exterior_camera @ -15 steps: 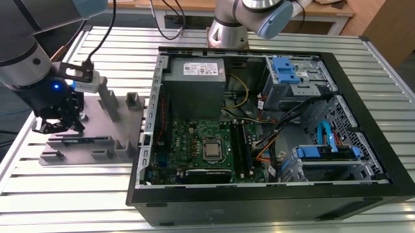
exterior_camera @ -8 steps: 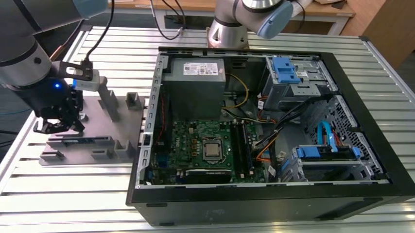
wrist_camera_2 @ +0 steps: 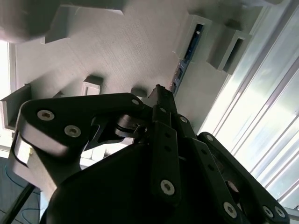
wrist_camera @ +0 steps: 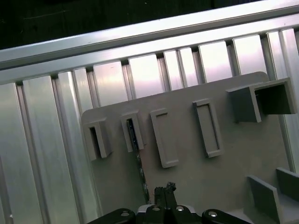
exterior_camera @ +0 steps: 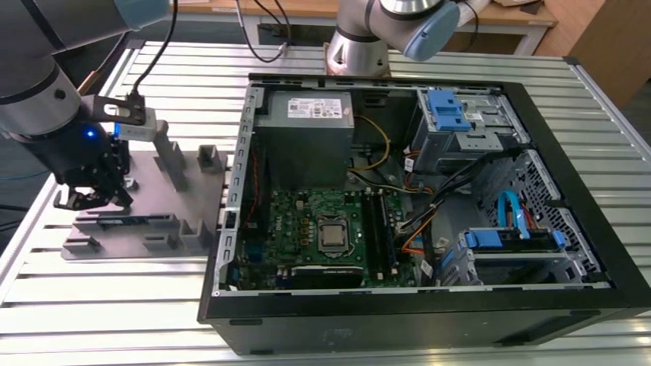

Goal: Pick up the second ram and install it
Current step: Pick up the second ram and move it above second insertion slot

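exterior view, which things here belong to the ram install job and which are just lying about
Job: second ram in the grey slotted block; gripper over the block; motherboard in the open case.
Lying about: power supply; blue drive caddies; cables.

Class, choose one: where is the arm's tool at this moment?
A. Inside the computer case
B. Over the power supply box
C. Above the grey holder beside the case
C: in the exterior view the tool hangs over the grey holder, outside the computer case; the memory stick sits in that holder.
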Motion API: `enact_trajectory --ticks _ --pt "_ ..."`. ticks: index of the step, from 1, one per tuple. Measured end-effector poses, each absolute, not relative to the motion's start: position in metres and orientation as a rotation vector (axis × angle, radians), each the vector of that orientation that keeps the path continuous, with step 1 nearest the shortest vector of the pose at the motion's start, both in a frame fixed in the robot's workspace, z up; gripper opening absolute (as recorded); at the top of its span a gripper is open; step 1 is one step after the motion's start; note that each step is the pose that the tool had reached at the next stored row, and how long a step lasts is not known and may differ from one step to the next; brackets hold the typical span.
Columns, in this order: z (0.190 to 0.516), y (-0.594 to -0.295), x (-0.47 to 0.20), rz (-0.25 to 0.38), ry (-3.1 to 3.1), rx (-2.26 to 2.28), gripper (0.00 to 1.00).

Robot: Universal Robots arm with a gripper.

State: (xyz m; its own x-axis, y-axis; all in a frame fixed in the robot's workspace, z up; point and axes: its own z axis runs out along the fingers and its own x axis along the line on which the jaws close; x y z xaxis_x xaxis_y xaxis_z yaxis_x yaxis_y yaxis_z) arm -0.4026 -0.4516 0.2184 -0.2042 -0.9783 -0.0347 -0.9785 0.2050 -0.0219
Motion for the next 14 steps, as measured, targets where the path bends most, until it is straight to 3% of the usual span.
enact_trajectory --ticks 14 --pt "0.2184 -0.4516 -0.4026 0.012 2.257 -2.126 0.11"
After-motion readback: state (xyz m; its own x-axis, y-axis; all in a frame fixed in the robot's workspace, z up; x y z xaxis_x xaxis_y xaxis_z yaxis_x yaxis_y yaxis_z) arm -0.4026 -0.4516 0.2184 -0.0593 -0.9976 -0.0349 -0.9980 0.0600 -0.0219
